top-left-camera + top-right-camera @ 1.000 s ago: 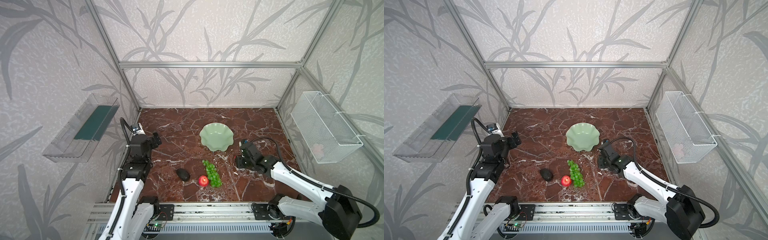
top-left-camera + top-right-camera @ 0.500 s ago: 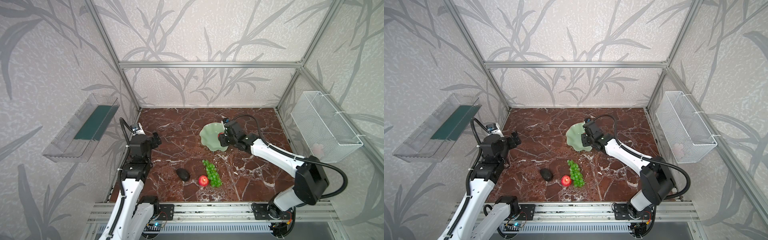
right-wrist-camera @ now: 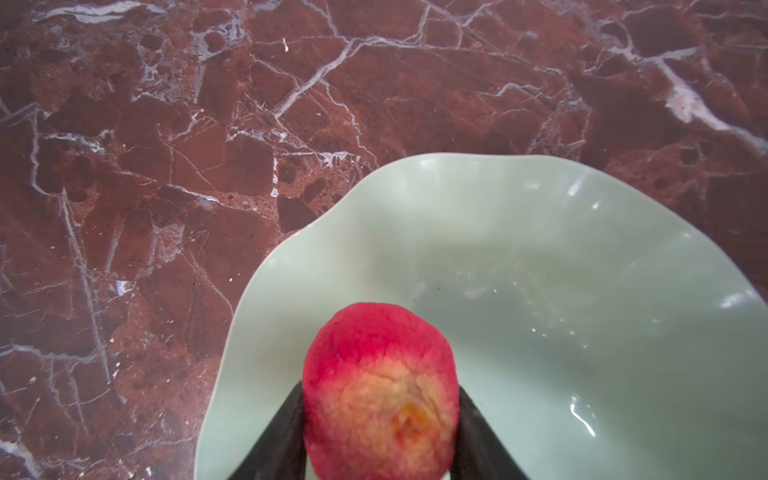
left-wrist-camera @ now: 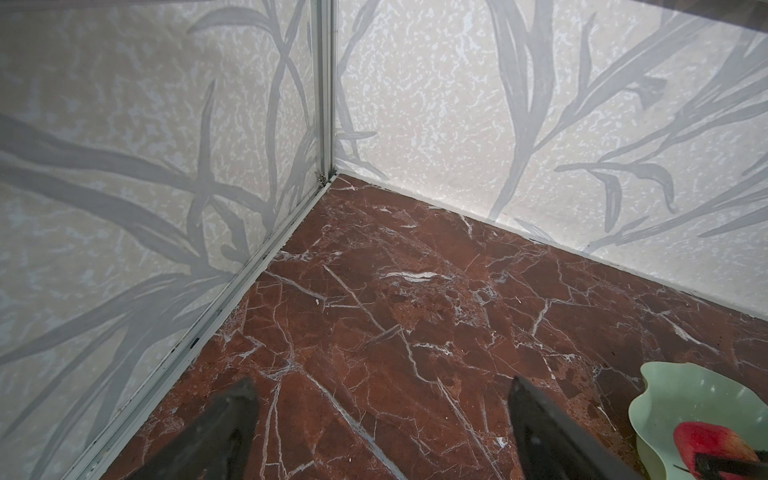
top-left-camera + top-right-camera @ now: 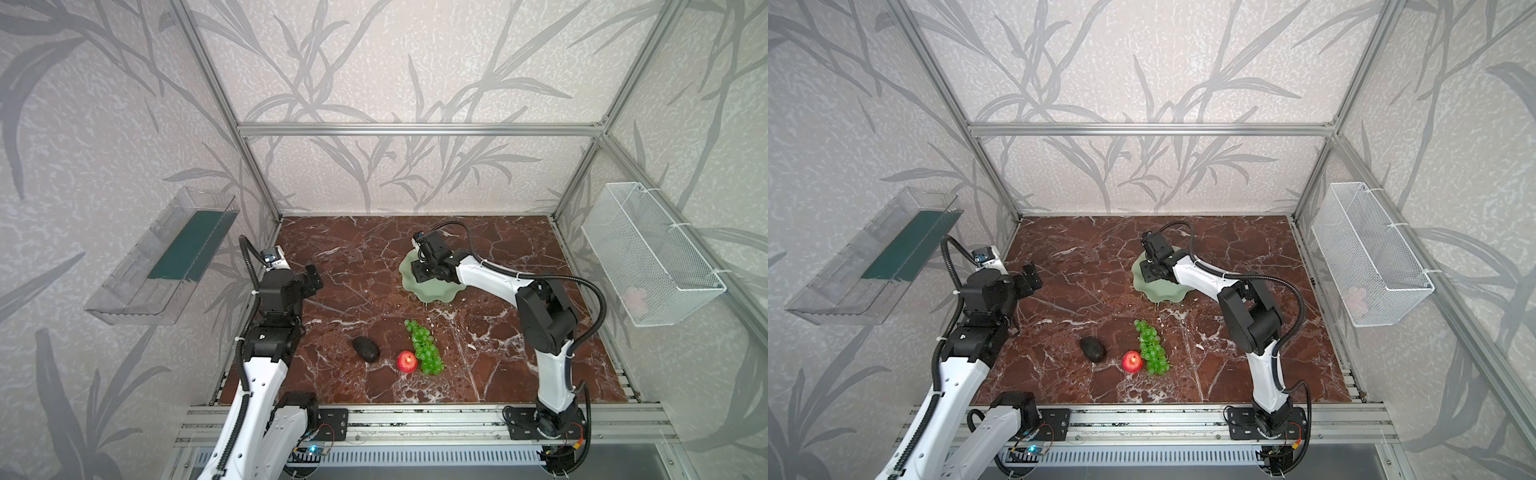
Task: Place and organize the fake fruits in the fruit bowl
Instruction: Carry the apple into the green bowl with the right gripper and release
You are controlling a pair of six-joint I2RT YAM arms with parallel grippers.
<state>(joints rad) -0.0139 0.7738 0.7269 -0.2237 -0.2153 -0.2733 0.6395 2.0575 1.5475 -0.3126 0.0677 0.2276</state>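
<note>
- Red apple (image 3: 380,365) gripped by its sides in right claw (image 3: 379,390), over fruit bowl (image 3: 540,270), just inside its 10 o'clock rim.
- Left claw (image 4: 382,384) spread wide, empty, near bench (image 5: 353,249) 9 o'clock edge.
- Grapes (image 5: 424,347), second apple (image 5: 407,361) and avocado (image 5: 365,348) lie at the bowl's 6 to 7 o'clock, well apart from it.

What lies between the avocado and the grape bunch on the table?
A red apple lies there, right beside the grapes' near end, with a bare strip of marble table between it and the avocado. Both top views show this.

Bowl (image 5: 434,293): pale green, scalloped, upright.
Held apple (image 3: 380,395): red-yellow, over bowl, near rim.
Loose apple (image 5: 407,361), grapes (image 5: 424,348), avocado (image 5: 365,348): together, apart from bowl.
</note>
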